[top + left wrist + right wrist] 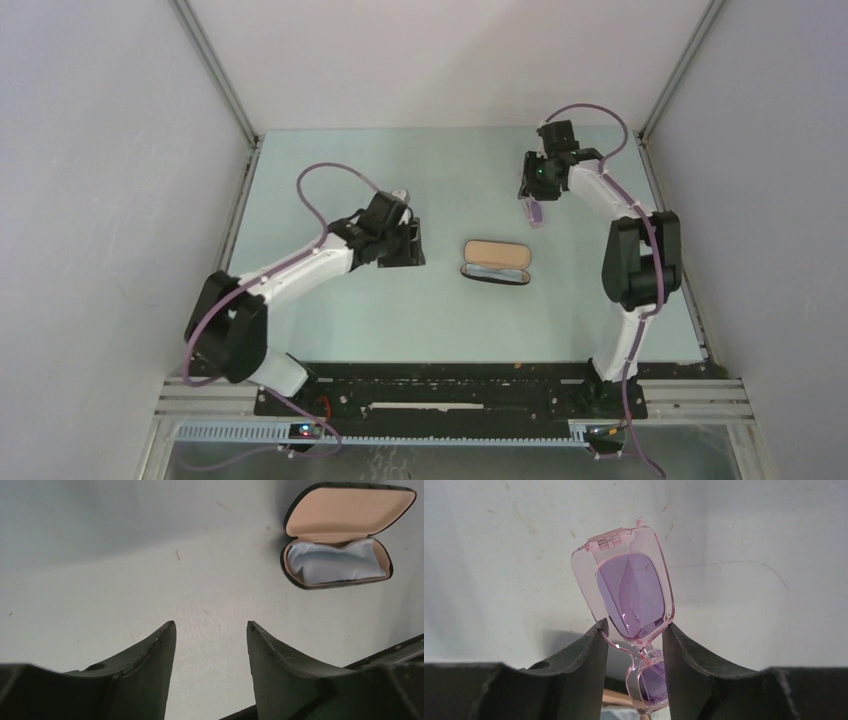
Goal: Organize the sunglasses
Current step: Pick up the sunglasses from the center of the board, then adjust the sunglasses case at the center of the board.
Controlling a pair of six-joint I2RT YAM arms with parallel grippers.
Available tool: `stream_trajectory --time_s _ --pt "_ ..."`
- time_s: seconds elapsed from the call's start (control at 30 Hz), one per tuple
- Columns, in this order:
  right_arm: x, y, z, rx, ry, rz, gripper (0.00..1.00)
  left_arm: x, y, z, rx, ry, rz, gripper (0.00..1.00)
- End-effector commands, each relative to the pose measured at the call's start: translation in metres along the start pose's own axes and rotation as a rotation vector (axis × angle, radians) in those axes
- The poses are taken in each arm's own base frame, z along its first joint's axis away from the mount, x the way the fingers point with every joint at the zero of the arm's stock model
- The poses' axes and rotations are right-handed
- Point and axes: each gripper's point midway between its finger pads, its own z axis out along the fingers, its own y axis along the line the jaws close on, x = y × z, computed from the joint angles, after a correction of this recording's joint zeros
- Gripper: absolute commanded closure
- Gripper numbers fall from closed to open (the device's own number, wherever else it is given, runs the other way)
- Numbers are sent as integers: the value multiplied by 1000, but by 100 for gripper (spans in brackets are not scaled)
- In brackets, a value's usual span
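The sunglasses (631, 592) have a pink translucent frame and purple lenses. My right gripper (635, 626) is shut on them near the bridge, with one lens sticking out past the fingertips and the other between the fingers. In the top view the sunglasses (535, 211) hang from the right gripper (537, 195) over the back right of the table, beyond the case. The black case (496, 261) lies open mid-table, showing its tan lining. A light blue cloth (335, 562) lies inside the case (345, 510). My left gripper (210, 625) is open and empty, left of the case.
The pale green table (330, 330) is bounded by grey walls with metal rails at the left, right and back. The left gripper (408, 243) sits low over the table, a short way from the case's left end.
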Motion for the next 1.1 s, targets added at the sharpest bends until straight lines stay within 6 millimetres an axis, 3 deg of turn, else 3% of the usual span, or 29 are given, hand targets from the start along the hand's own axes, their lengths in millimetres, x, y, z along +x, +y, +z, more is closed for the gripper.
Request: stream_trajectory --time_s 0.0,0.27,0.57,0.7,0.8,1.07 --pt "-19 11 -44 -61 -116 116 92 -52 -40 0 86 -82 63 41" --pt "22 10 -78 -94 -123 217 92 -101 -78 38 143 -69 206 41" --pt "63 -5 -102 -59 -133 256 92 -121 -107 100 183 16 184 41" --pt "77 -6 -110 -70 -137 274 92 -116 -109 118 186 62 167 41" --pt "89 -5 -113 -76 -123 276 91 -102 -111 123 188 108 179 41" --pt "110 -3 -122 -56 -96 293 89 -58 -111 107 179 165 165 42"
